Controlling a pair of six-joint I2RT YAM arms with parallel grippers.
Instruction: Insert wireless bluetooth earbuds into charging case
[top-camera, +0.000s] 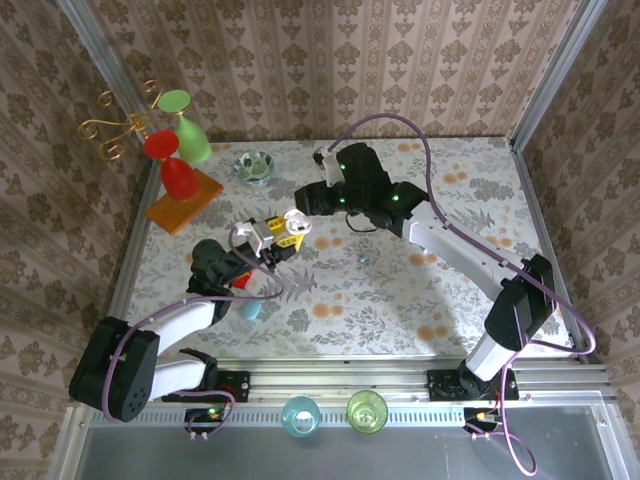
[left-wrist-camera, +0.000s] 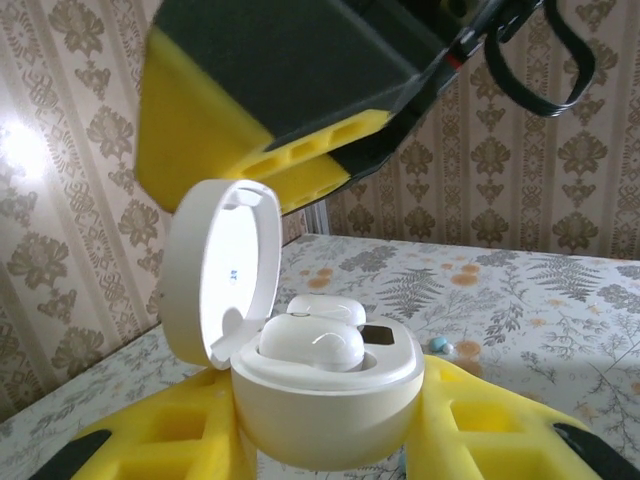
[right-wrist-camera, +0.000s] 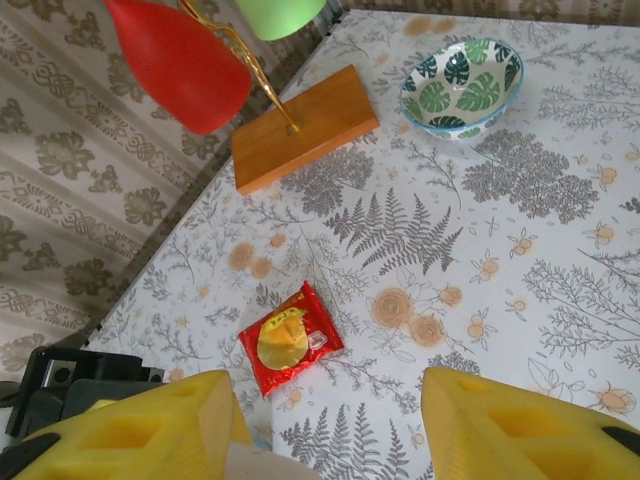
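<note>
Your left gripper (left-wrist-camera: 335, 435) is clamped on the charging case (left-wrist-camera: 330, 410), which stands upright between its yellow fingers (left-wrist-camera: 170, 430). The lid (left-wrist-camera: 225, 270) is swung open to the left. Two white earbuds (left-wrist-camera: 312, 345) sit in the case, just ahead of the fingertips. Close above the case hangs your right gripper (right-wrist-camera: 328, 400), jaws partly open. On the table beyond its fingers lies a red packet (right-wrist-camera: 290, 338). Farther off are a wooden stand (right-wrist-camera: 305, 125) and a leaf-patterned bowl (right-wrist-camera: 462, 80).
</note>
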